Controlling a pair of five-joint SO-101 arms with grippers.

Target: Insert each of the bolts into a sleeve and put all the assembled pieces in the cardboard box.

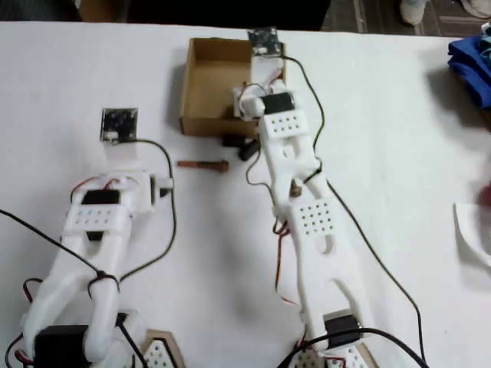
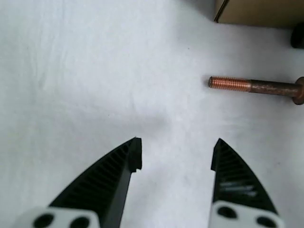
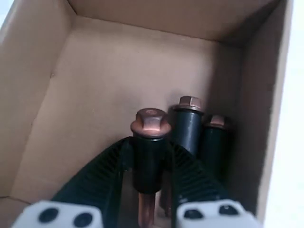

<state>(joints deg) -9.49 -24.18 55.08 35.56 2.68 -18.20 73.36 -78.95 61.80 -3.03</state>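
The cardboard box (image 1: pixel 201 84) stands at the table's far middle. My right gripper (image 3: pixel 148 147) hangs inside the box (image 3: pixel 95 85), shut on an assembled piece (image 3: pixel 150 142), a black sleeve with a copper bolt through it. Two more assembled pieces (image 3: pixel 188 126) (image 3: pixel 216 142) stand beside it against the box wall. A loose copper bolt (image 1: pixel 203 164) lies on the table in front of the box, with black sleeves (image 1: pixel 234 141) next to it. My left gripper (image 2: pixel 175 154) is open above the bare table, short of the bolt (image 2: pixel 256 87) and to its side.
A blue cloth (image 1: pixel 472 65) lies at the far right and a white curved object (image 1: pixel 469 234) at the right edge. Black cables (image 1: pixel 170 222) trail from both arms across the white table (image 1: pixel 77 77). The box corner (image 2: pixel 256 12) is beyond the bolt.
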